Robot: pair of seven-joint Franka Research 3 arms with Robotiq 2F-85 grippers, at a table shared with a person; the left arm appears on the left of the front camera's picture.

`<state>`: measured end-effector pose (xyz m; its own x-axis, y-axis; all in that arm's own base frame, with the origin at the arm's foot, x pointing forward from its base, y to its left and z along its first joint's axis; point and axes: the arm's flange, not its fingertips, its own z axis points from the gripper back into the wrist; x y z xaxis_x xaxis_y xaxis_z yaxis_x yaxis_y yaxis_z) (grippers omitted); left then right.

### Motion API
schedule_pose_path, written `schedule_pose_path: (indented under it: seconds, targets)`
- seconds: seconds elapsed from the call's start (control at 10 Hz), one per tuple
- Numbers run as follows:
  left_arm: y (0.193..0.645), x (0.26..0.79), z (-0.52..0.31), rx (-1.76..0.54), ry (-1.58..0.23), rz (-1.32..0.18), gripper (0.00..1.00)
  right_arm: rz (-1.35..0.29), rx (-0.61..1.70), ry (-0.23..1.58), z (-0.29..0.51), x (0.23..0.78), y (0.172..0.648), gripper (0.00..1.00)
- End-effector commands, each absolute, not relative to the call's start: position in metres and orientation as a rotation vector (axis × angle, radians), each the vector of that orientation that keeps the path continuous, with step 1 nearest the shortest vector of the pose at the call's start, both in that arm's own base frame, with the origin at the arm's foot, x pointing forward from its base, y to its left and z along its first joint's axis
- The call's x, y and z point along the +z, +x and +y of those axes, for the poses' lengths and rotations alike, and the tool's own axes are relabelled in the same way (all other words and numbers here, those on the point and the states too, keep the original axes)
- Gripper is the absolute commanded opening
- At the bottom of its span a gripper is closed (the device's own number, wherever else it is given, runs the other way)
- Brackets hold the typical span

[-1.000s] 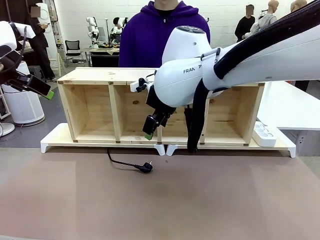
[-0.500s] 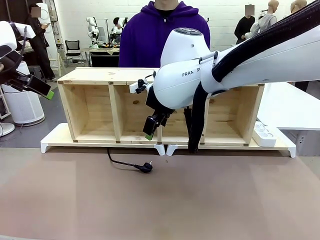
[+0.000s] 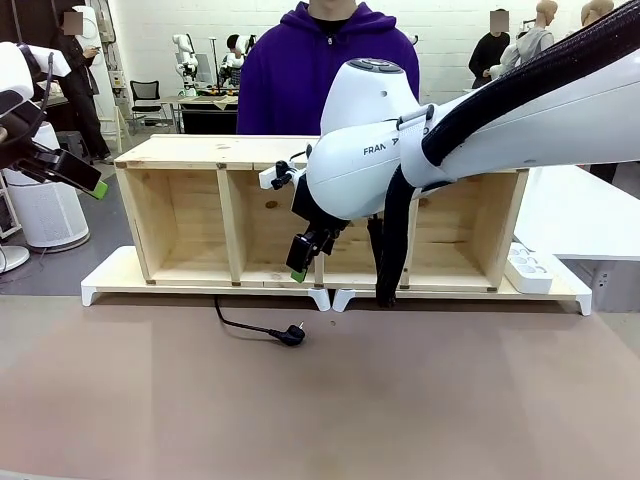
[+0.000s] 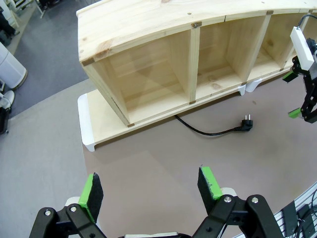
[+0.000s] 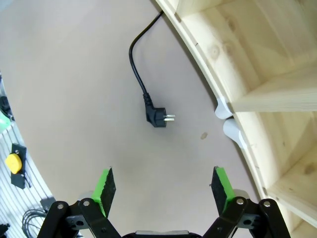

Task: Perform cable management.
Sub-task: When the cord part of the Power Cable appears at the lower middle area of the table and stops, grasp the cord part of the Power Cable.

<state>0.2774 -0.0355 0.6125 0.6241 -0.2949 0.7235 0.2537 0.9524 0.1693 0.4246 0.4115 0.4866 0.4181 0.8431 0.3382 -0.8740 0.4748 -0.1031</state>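
The brown table (image 3: 450,400) carries a long wooden shelf (image 3: 200,150) that stands on white risers along the far edge, its open compartments facing the robot. The right arm (image 3: 520,110) reaches across in front of the shelf's middle, and its gripper (image 5: 163,186) hangs above the table with the jaws spread wide and nothing between the green pads. The left gripper (image 4: 148,187) hovers off the table's left side, likewise wide open and empty. The cable (image 3: 245,325) comes out from under the front of the shelf, left of the middle, and curves a short way across the bare table toward the robot, ending in a plug (image 3: 292,335) that lies flat near the join between the two risers. How much of the cable runs on behind or under the shelf cannot be told. It looks light and limp, so it will likely sag and trail from wherever it is lifted, and its thin round jacket could slip or roll between the pads. The plug (image 5: 157,118) is the stiffest and thickest part and seems the surest place to take hold, pinched across its black body rather than on the two small prongs (image 5: 170,118), which stick out sideways and offer little to grip.
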Motion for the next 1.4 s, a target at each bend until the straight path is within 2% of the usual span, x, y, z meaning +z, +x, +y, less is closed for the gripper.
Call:
schedule_pose_path:
  seconds: [0.0, 0.7, 1.0, 1.3]
  targets:
    - [0.278, 0.613, -0.035, -0.302, 0.046, -0.846, 1.00, -0.361, 1.080, 0.092, 0.411, 0.485, 0.425, 1.00]
    - [0.278, 0.613, -0.035, -0.302, 0.046, -0.846, 1.00, -0.234, 1.267, 0.053, 0.481, 0.456, 0.430, 1.00]
    - [0.278, 0.613, -0.035, -0.302, 0.046, -0.846, 1.00, -0.163, 1.336, 0.038, 0.491, 0.420, 0.444, 1.00]
    - [0.278, 0.613, -0.035, -0.302, 0.046, -0.846, 1.00, -0.187, 1.378, 0.049, 0.498, 0.390, 0.464, 1.00]
